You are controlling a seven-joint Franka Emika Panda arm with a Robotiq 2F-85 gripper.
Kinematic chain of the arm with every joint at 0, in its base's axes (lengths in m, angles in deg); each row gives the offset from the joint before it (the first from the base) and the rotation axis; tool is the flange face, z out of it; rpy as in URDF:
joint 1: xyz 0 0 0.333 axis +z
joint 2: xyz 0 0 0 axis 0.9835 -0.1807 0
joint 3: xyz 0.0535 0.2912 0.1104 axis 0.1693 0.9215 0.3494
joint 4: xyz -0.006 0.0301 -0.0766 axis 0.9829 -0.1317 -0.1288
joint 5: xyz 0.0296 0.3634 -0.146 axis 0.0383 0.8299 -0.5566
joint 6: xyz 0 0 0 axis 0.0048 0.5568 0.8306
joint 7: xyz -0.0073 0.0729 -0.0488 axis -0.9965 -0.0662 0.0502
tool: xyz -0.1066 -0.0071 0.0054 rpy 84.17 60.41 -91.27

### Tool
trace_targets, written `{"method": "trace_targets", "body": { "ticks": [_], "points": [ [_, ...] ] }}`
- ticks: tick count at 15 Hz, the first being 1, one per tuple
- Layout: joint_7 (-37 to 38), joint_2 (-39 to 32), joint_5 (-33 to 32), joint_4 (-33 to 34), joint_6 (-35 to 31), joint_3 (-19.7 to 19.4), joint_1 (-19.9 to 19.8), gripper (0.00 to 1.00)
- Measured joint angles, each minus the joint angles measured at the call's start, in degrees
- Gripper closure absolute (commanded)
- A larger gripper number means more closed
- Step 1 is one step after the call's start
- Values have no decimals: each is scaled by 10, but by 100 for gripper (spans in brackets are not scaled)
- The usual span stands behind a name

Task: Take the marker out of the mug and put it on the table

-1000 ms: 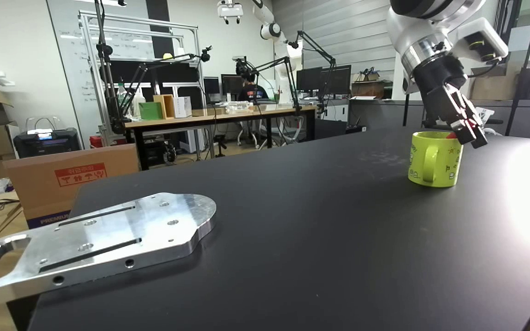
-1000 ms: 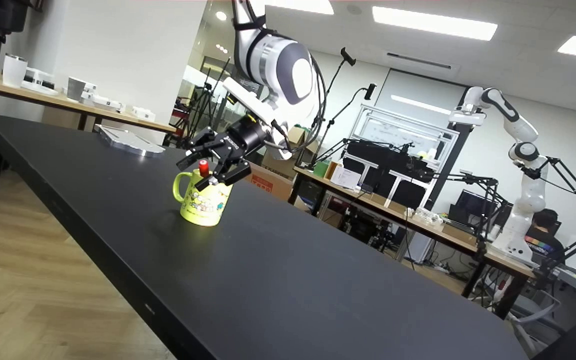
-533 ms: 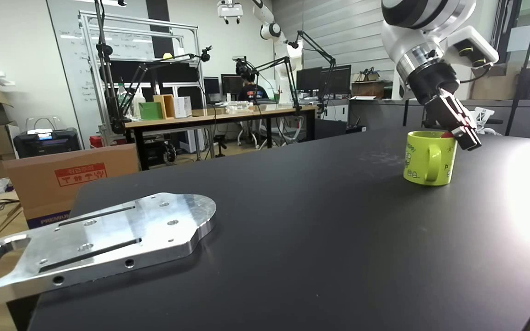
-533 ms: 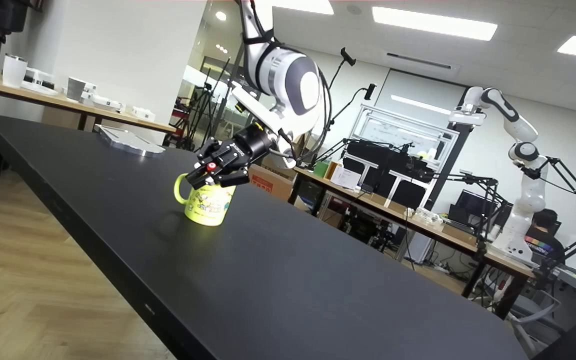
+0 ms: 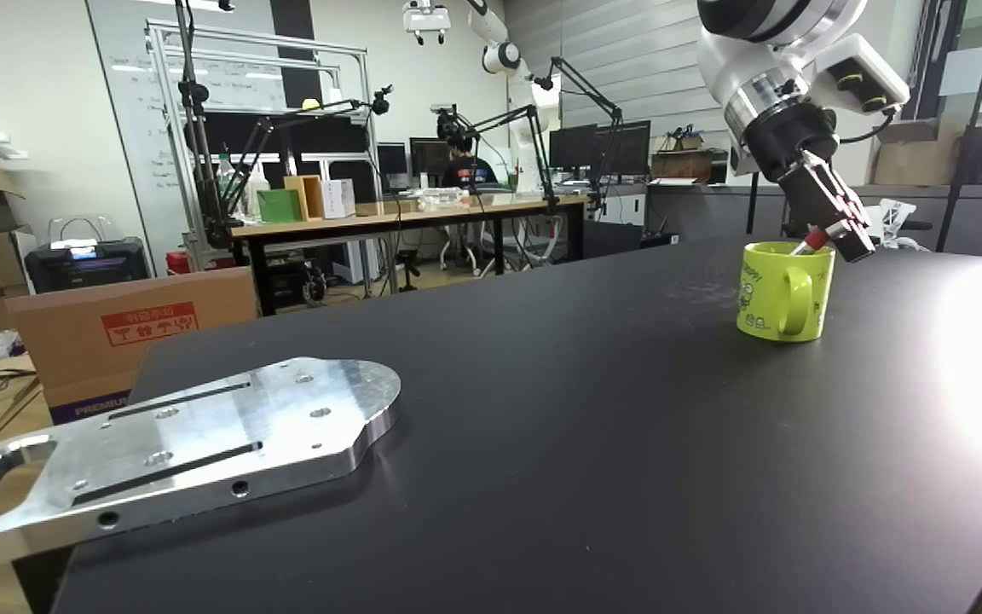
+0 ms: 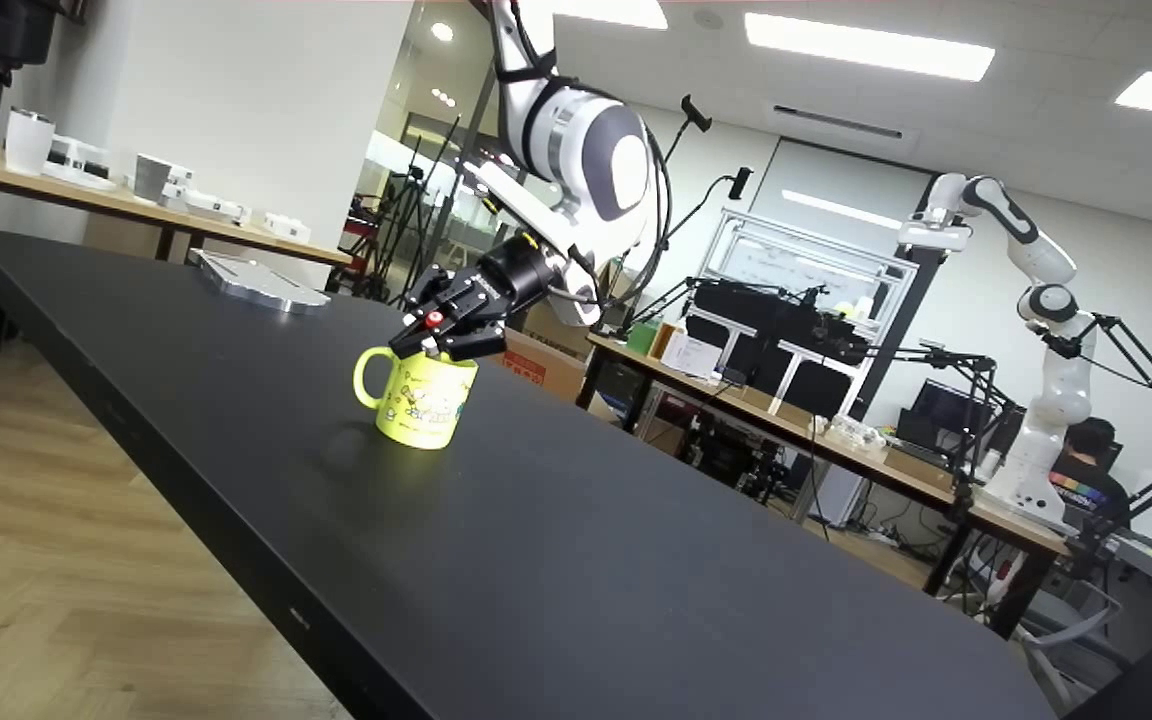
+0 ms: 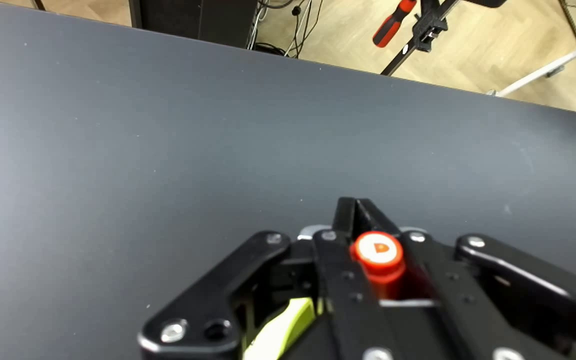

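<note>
The marker (image 5: 815,240) leaned in the mouth of the mug (image 5: 771,294), its whitish part dropping behind the rim, so I couldn't tell how much of it lay inside. My tool (image 7: 356,204) was clamped on its red end, which in the wrist view sat between the fingers (image 7: 344,217), just behind where their tips met. To lift it well, I reckoned I should draw slowly along the marker's own slant rather than sideways, since a dragged barrel might catch the rim and tip the mug or carry it along. Only with the lower end clear would I swing aside, then lay the marker flat and let go gently, because a round thing could roll. The bench (image 5: 593,409) was matte black, with a hard glare at one end in an exterior view; a silvery metal plate (image 5: 286,418) lay on it, well apart from the mug. Beyond its edge I had a cardboard box (image 5: 133,362), a wooden desk (image 5: 516,204) and, in both exterior views, another white robot arm (image 6: 1044,270).
</note>
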Motion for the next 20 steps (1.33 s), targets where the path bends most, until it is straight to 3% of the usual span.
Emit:
{"method": "trace_targets", "body": {
  "ticks": [13,16,20],
  "points": [
    [0,81,51,56,97,0,-28,98],
    [0,98,28,49,32,-15,-31,98],
    [0,99,0,9,-129,-43,-48,98]
  ]
}}
